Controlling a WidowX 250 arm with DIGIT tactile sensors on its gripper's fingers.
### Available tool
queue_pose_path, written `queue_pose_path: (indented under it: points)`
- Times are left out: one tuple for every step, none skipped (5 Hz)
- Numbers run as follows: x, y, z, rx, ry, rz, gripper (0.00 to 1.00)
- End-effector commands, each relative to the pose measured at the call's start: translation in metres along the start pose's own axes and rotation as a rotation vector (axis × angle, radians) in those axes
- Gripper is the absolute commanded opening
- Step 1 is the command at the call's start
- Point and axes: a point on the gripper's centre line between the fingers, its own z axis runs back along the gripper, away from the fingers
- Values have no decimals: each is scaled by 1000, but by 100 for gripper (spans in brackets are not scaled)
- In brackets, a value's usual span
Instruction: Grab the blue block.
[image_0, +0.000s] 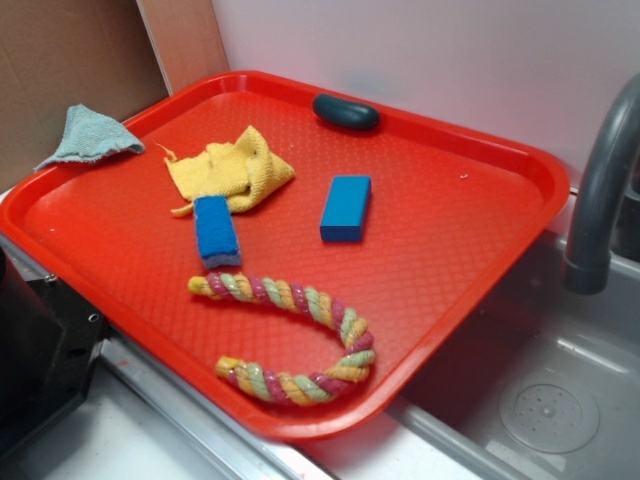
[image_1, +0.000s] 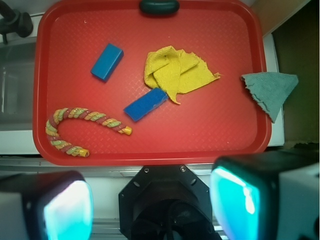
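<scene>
The blue block (image_0: 346, 208) lay flat on the red tray (image_0: 470, 260), in open floor toward the sink side and clear of everything else. Seen from the wrist camera, the blue block (image_1: 107, 61) sat in the upper-left part of the red tray (image_1: 220, 135), its long axis running on a diagonal — one end pointing up and to the right toward the tray's far rim, the other down and to the left. In the exterior view that same axis ran roughly from the near edge to the far edge, tilted slightly.

The tray held several other things. A blue sponge (image_0: 216, 231) with a darker layer lay near the middle, one end touching the crumpled yellow cloth (image_0: 233, 172); from the wrist view the blue sponge (image_1: 145, 104) also lay diagonally, well apart from the block. A braided rope toy (image_0: 293, 340) curved in a hook shape along the near part of the tray. A dark oval object (image_0: 345, 112) rested on the far rim. A grey-green cloth (image_0: 89, 137) lay partly over the tray's side rim and partly off it.

The gripper (image_1: 150, 200) hung above the tray's near edge, away from the block — its two pads (image_1: 67, 210) stood wide apart at the bottom of the wrist view, with nothing between them.
</scene>
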Motion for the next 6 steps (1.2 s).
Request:
queue_pose_path:
  points:
    - [0, 0, 0, 0, 0, 0, 100]
    - [45, -15, -53, 55, -29, 245, 100]
    - [80, -29, -78, -19, -102, 392, 100]
    - [99, -31, -102, -82, -132, 434, 100]
    - [99, -31, -102, -82, -132, 434, 100]
    - [99, -31, -102, -82, -132, 434, 100]
